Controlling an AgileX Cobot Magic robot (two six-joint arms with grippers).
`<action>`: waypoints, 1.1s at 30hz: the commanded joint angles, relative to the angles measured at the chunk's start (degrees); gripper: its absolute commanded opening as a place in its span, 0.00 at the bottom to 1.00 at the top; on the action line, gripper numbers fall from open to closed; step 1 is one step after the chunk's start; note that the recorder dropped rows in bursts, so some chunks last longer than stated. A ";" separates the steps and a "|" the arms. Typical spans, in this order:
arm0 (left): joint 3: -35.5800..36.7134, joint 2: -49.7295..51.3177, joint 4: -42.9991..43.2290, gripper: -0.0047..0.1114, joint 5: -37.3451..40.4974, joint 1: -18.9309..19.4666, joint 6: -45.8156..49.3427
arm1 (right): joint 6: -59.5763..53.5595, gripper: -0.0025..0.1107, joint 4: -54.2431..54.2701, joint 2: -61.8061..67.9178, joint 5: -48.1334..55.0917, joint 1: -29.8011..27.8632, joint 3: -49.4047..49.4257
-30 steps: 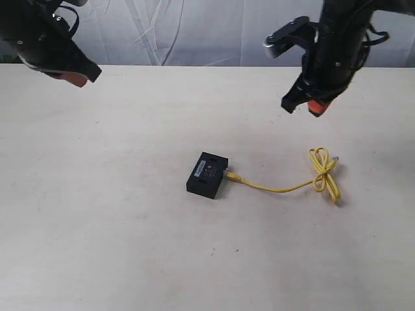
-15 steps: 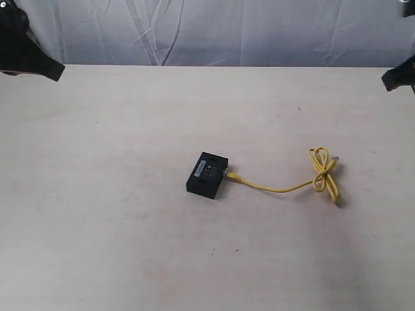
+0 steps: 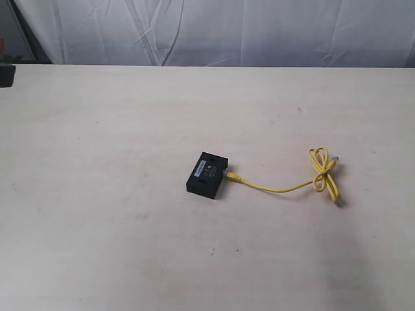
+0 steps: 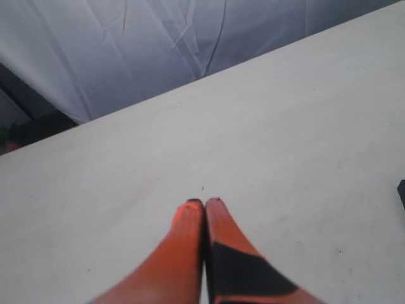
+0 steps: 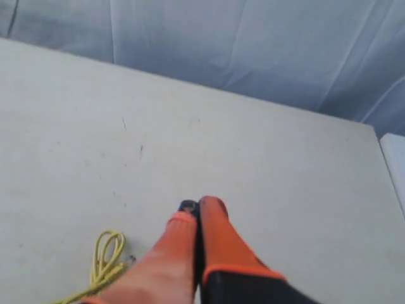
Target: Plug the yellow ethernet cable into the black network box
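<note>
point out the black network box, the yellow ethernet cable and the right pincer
black network box (image 3: 207, 175): exterior view, middle of its top face
yellow ethernet cable (image 3: 272, 188): exterior view, straight run between box and knotted loops
right pincer (image 5: 198, 206): right wrist view, where the two closed orange tips meet

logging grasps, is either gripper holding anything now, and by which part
Nothing is held. The left gripper and right gripper are both shut, empty; the yellow ethernet cable and black network box lie on the table.
</note>
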 commanded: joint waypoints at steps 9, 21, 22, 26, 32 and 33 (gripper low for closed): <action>14.55 -16.00 -1.60 0.04 -12.15 -0.03 -2.52 | 0.15 0.02 0.52 -14.96 -10.70 -0.26 11.19; 23.90 -29.33 -2.99 0.04 -19.22 -0.03 -3.04 | 0.15 0.02 0.52 -27.36 -20.47 -0.26 21.72; 24.40 -30.25 -2.99 0.04 -19.70 -0.03 -3.04 | 0.15 0.02 0.52 -28.33 -20.47 -0.26 21.95; 26.29 -33.48 -4.09 0.04 -21.67 -0.03 -3.04 | 0.15 0.02 0.52 -31.42 -20.72 -0.26 23.65; 26.54 -35.83 -4.43 0.04 -19.20 -0.03 -3.04 | 0.15 0.02 0.52 -34.42 -22.34 -0.26 26.07; 26.54 -35.83 -4.36 0.04 -18.26 -0.03 -3.04 | 0.15 0.02 0.52 -34.79 -22.34 -0.26 26.07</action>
